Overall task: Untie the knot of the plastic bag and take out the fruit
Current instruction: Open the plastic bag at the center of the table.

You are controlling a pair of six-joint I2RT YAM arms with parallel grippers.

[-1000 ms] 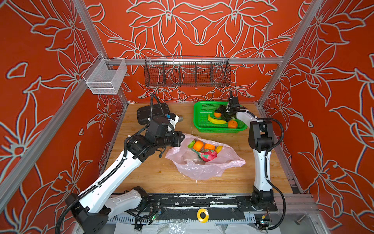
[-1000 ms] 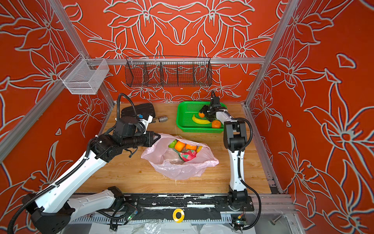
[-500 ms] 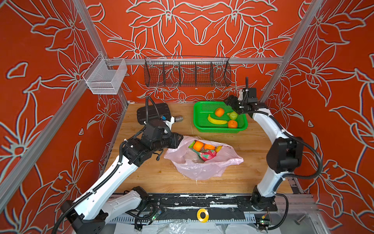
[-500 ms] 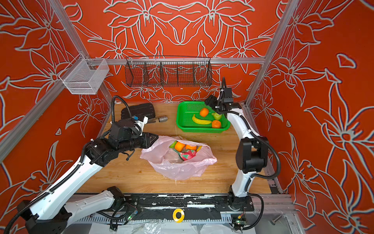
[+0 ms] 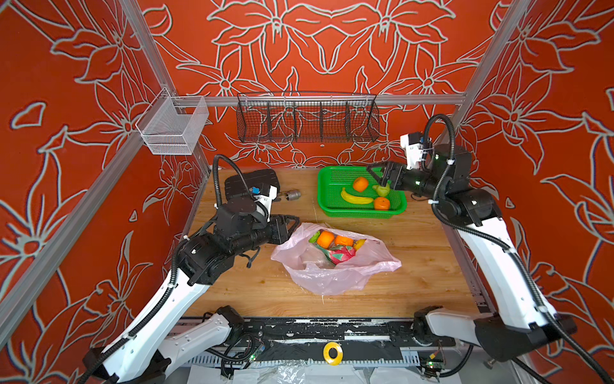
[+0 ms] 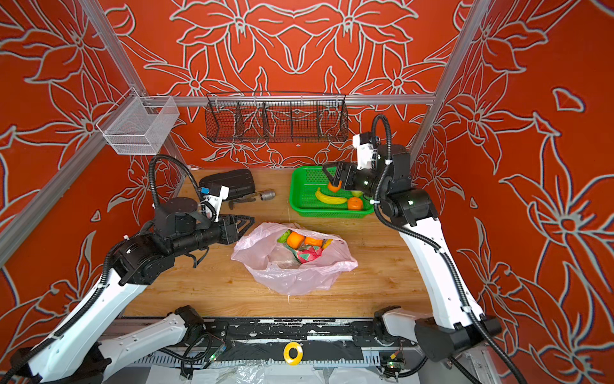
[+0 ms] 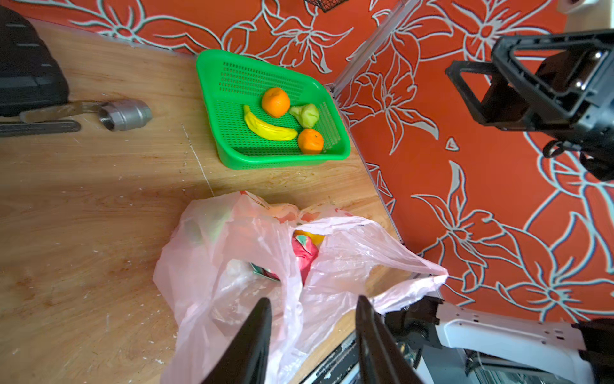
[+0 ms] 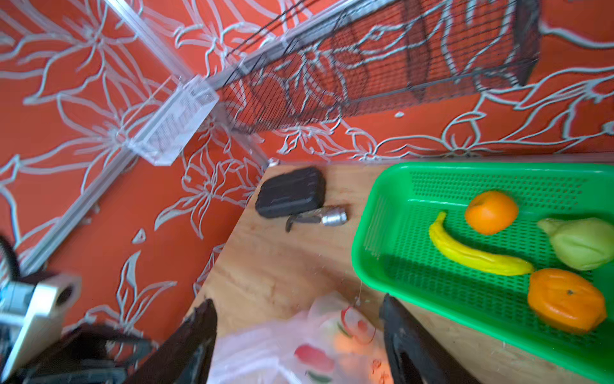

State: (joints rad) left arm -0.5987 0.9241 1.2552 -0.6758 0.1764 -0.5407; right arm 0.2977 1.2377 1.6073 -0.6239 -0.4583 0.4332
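- My left claw (image 7: 313, 299) is released, its fingers apart at the bag's (image 5: 335, 276) left edge. I cannot tell whether they touch it.
- The bag lies open on the counter (image 5: 252, 286). Fruit (image 5: 325, 238) shows at its mouth, and more is veiled under the pink film.
- My right claw (image 8: 298, 298), released and empty, hangs well behind the bag. Its wrist view is blurred.

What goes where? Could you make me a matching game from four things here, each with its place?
Things:
1 banana
2 dragon fruit
3 metal fitting
4 black wire rack

Places:
A in the bag
B hung on the back wall
C in the green basket
D on the table by the black case

Pairs: 1-C, 2-A, 3-D, 4-B
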